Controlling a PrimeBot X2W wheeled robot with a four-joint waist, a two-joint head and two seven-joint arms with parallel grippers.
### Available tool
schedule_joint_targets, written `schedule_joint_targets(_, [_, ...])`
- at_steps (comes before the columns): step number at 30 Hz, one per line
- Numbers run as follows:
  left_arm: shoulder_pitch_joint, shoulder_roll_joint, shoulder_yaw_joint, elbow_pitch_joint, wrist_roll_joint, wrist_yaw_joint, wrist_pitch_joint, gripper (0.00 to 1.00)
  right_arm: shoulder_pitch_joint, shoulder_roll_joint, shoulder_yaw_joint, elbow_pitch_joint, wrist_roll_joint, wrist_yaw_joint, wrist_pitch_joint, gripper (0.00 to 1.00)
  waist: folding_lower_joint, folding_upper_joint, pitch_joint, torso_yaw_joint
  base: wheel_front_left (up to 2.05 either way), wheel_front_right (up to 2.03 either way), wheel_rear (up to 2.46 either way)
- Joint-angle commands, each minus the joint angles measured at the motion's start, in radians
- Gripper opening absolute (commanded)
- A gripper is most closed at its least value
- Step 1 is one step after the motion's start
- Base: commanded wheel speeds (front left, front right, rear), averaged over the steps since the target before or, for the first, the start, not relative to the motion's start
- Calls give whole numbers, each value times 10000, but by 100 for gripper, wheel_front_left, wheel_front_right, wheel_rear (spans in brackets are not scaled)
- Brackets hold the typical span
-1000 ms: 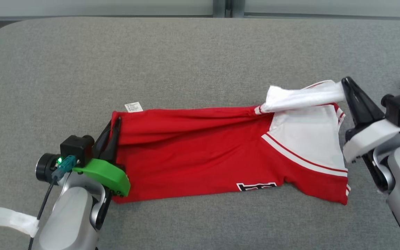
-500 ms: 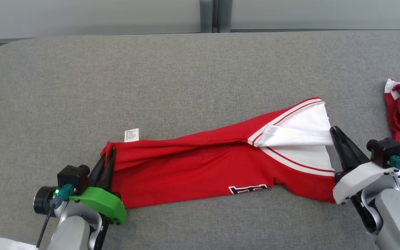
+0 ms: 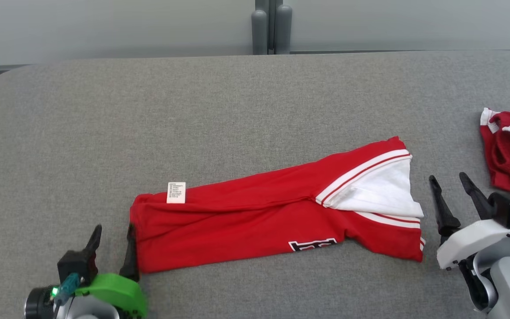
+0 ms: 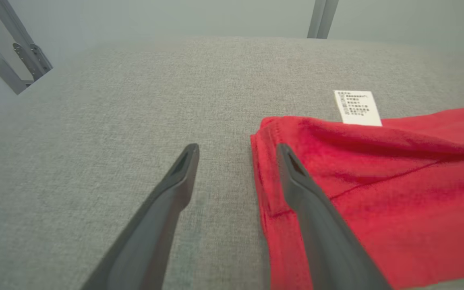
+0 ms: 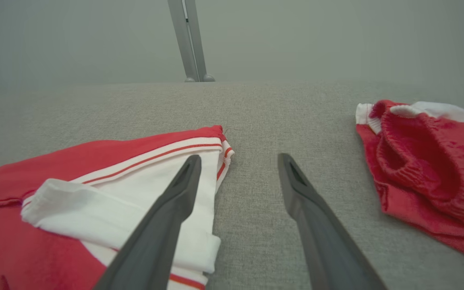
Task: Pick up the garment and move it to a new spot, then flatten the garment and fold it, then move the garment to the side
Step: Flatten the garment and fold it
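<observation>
The garment is a red shirt with white sleeve panels and a white label. It lies folded into a long band across the grey table. My left gripper stands open at its left end, holding nothing. In the left wrist view the left gripper has one finger over the garment hem and the other over bare table. My right gripper is open just right of the white sleeve end. In the right wrist view the right gripper has its left finger above the garment.
A second red and white piece of clothing lies crumpled at the table's right edge, also seen in the right wrist view. Two grey posts stand behind the table's far edge. Bare grey surface stretches behind and left of the garment.
Both grippers have opened and let go of the garment's ends, which now lies flat. Both arms have drawn back toward the near edge. The head camera has shifted too.
</observation>
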Motion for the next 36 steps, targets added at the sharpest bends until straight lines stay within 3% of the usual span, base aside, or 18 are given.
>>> schedule_joint_targets(1, [588,-124,314,-184,175,218,7,100,387,97,-329,-95,-258,-18,-36,100,0,0,-213,-24,0,0,0])
schedule_joint_targets(3, [1071,-277,674,-377,309,369,7,100,599,263,-680,-289,-452,-18,-35,100,0,0,-384,21,0,0,0])
schedule_joint_targets(5, [1623,-431,849,-512,573,223,7,100,911,499,-965,-404,-762,-18,-35,100,0,0,-663,129,0,0,0])
schedule_joint_targets(12, [2079,-647,1029,-690,834,23,8,100,1124,1070,-772,-328,-1117,-18,-35,100,0,0,-1044,450,0,0,0])
schedule_joint_targets(26, [1874,-732,720,-900,734,-148,8,100,54,1269,1116,412,-921,-18,-35,100,0,0,-788,892,0,0,0])
schedule_joint_targets(33, [1751,-733,543,-864,564,-78,8,100,-328,1159,1547,943,-836,-18,-34,100,0,0,-683,1045,0,0,0])
schedule_joint_targets(35, [1732,-734,501,-888,546,-74,8,100,-396,1146,1622,1049,-846,-18,-34,80,0,0,-652,1084,0,0,0])
schedule_joint_targets(36, [1731,-732,495,-903,534,-70,8,100,-416,1136,1642,1079,-834,-18,-34,76,0,0,-638,1099,0,0,0])
